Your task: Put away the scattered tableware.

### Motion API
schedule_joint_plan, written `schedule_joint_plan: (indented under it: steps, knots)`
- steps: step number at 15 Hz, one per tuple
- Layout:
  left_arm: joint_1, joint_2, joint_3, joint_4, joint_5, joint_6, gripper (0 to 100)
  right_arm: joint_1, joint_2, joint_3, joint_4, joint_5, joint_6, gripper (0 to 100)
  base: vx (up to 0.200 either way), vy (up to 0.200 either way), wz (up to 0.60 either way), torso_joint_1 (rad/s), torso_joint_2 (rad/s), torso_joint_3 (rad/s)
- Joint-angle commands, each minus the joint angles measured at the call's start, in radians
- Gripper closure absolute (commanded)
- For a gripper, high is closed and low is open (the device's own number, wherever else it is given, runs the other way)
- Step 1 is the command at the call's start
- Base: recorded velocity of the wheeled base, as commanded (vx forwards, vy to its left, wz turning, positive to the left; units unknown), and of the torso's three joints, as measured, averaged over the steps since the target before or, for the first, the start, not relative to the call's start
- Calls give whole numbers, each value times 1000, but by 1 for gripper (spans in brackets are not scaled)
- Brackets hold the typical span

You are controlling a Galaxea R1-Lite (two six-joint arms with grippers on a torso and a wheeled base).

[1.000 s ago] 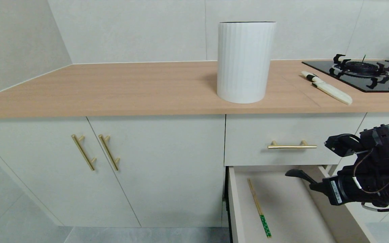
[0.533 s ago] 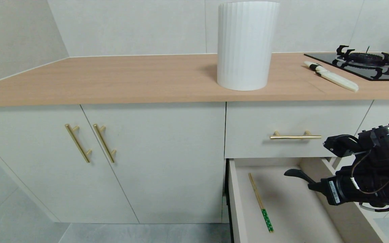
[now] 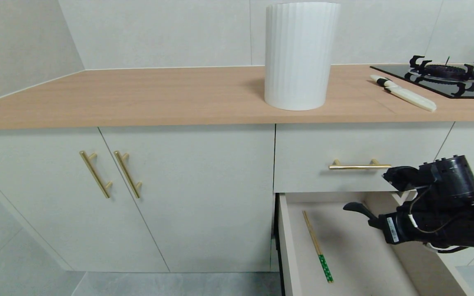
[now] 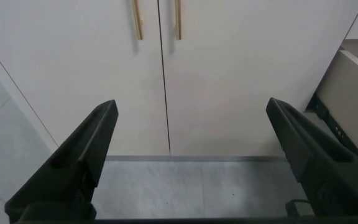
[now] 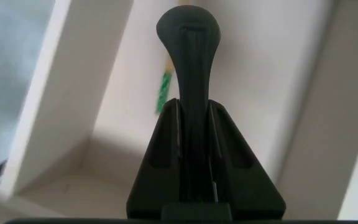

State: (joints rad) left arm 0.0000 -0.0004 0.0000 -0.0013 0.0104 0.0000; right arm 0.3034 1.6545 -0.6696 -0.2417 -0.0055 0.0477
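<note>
Chopsticks (image 3: 317,252) lie in the open drawer (image 3: 287,246), close along its left wall, with wider floor to their right. The right gripper (image 3: 354,206), closed on a black spoon, hangs over the drawer. The left gripper (image 4: 191,109) is spread wide.

At upper centre of the head view, the container (image 3: 296,57) is white with fine vertical ribbing and the countertop (image 3: 138,98) is light brown wood grain. At upper right, the knife (image 3: 405,100) is cream with a black band on its handle and the hob (image 3: 426,84) is glossy black. The cabinet doors (image 3: 200,197) are off-white with brass-coloured handles (image 3: 128,179); at lower right, the drawer (image 3: 356,259) interior is beige, the chopsticks (image 3: 317,251) are tan with a green, light-flecked end, and the right gripper (image 3: 352,207) is black.
</note>
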Motion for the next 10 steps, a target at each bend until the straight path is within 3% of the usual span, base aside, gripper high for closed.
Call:
schedule_joint_plan:
  steps: [1,10]
  knots:
    - [0,0,0,0,0,0,0,8,177,15,-96,-77,6,100,0,0,0,0,0,0]
    - [0,0,0,1,0,0,0,11,553,10,-386,-136,89,100,0,0,0,0,0,0]
